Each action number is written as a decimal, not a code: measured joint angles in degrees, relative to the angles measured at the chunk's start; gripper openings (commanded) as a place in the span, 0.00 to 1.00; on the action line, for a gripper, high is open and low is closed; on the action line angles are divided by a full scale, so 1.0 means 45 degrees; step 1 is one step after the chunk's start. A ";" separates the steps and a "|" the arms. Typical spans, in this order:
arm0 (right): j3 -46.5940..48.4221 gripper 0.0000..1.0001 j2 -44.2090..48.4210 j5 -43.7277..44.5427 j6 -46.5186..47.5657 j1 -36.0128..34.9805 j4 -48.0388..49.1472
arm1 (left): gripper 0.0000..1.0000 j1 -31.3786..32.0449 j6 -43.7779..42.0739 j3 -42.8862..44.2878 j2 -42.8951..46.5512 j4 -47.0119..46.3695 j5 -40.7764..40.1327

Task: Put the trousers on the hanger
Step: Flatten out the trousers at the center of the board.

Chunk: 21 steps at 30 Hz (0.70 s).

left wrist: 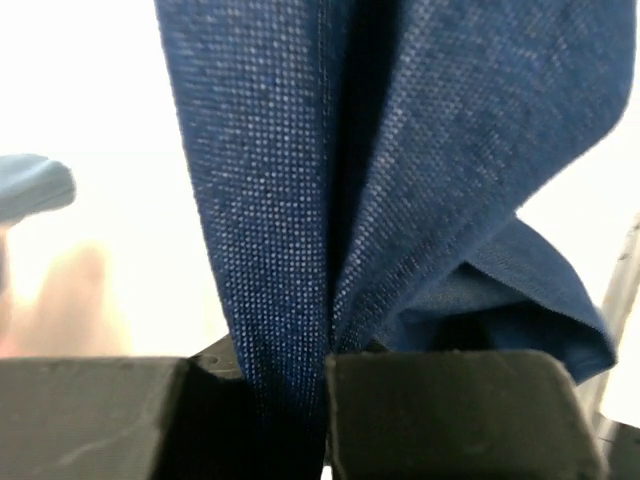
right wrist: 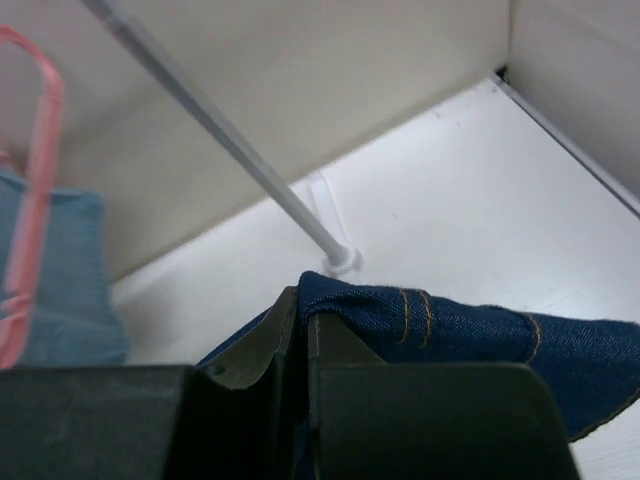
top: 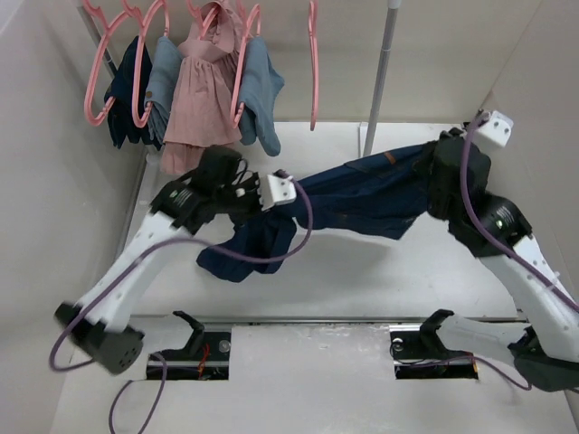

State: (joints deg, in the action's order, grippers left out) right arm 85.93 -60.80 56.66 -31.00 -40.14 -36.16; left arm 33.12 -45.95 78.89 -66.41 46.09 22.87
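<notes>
The dark navy trousers point(top: 362, 194) hang stretched in the air between my two grippers, above the white table. My left gripper point(top: 262, 206) is shut on the leg end, and loose cloth sags below it to the table. In the left wrist view the denim point(left wrist: 300, 200) runs up from between the shut jaws of that gripper point(left wrist: 290, 370). My right gripper point(top: 432, 167) is shut on the waistband end; the right wrist view shows its jaws point(right wrist: 303, 310) pinching a stitched denim edge point(right wrist: 450, 320). An empty pink hanger point(top: 313, 63) hangs edge-on from the rail, behind the trousers.
On the rail at back left, pink hangers carry a dark navy garment point(top: 122, 90), a pink dress point(top: 204, 90) and light blue garments point(top: 262, 90). The rack's upright pole point(top: 380, 72) stands behind the trousers, and its foot point(right wrist: 340, 260) is close to the right gripper. Walls enclose the left, back and right.
</notes>
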 measured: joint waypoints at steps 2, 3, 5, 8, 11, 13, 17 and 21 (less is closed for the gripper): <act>-0.0034 0.00 -0.0772 -0.2055 -0.0034 0.2200 -0.0321 | 0.11 -0.0384 -0.0563 0.0165 -0.1821 -0.0466 0.0651; -0.0034 0.00 -0.1248 -0.3104 0.0015 0.3254 -0.0442 | 0.19 -0.0559 -0.0782 0.0238 -0.2725 -0.0772 0.0840; -0.0039 0.00 -0.2662 -0.4843 0.0180 0.4988 -0.0597 | 0.29 -0.0826 -0.1064 0.0413 -0.4444 -0.1355 0.0996; 0.0044 0.69 -0.4940 -0.6285 0.0593 0.6436 -0.0709 | 0.54 -0.0918 -0.0913 0.1059 -0.6523 -0.1914 0.0359; 0.1452 0.93 -0.7417 -0.7436 0.1389 0.7354 -0.1525 | 0.66 -0.0913 -0.0209 0.2035 -0.8038 -0.2404 -0.0831; 0.2875 0.95 -0.8903 -0.7956 0.1753 0.7631 -0.1875 | 0.67 -0.0869 0.0024 0.2433 -0.8461 -0.2783 -0.1287; 0.3133 1.00 -0.9287 -0.8767 0.2064 0.7655 -0.2050 | 0.70 -0.0758 -0.0325 0.1928 -0.7582 -0.3211 -0.1472; -0.0306 1.00 -0.6295 -0.9675 0.1554 0.7664 -0.1821 | 0.70 -0.0175 -0.1224 -0.0044 -0.4648 -0.2540 -0.1355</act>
State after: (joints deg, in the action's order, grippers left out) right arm 84.55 -89.12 13.13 -24.01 -5.65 -44.36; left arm 32.34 -51.46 78.70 -87.33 34.65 16.78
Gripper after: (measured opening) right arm 0.999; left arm 0.698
